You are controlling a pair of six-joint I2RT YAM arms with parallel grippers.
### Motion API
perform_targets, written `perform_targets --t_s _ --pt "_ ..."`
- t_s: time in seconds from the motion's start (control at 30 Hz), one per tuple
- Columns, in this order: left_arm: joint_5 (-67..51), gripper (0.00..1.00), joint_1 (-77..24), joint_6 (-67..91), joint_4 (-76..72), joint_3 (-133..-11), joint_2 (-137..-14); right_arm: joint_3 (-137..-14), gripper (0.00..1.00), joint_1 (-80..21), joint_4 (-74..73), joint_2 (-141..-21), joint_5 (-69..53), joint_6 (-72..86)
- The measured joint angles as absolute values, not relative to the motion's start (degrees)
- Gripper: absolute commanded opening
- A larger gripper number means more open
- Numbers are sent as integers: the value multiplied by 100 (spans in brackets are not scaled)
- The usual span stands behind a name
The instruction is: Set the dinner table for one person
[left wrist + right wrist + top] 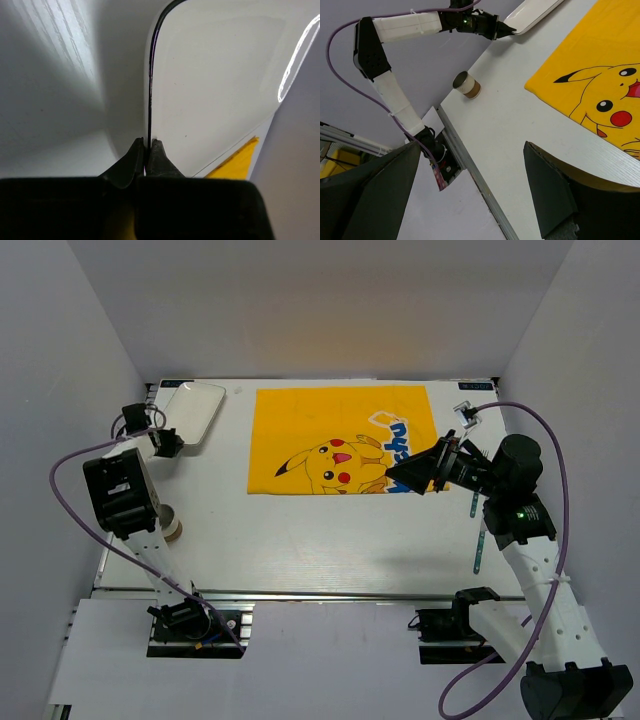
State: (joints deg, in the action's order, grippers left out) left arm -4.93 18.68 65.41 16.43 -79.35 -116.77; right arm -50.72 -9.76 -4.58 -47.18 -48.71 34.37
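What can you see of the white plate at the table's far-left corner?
The plate is small, white, a rounded rectangle with a raised rim, glossy, nothing on it. It lies at the far-left corner of the dinner table, apart from the yellow mat. The left gripper is shut on its near rim, the thin edge pinched between both fingers. Whether it is lifted cannot be told.

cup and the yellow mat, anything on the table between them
Nothing: the top view shows only bare dinner table between the cup and the yellow mat.
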Motion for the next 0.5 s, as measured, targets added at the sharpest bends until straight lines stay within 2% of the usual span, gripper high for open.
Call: perform_targets --t_s 0.3,0.5 --pt "-989 0 1846 5870 1387 -7325 -10676 -5074 89 -976 -545 -4626 -4759 3430" --pt "-1900 0 1739 4958 2117 -8632 -10818 -5092 89 -976 -696 -4611 -4641 3341"
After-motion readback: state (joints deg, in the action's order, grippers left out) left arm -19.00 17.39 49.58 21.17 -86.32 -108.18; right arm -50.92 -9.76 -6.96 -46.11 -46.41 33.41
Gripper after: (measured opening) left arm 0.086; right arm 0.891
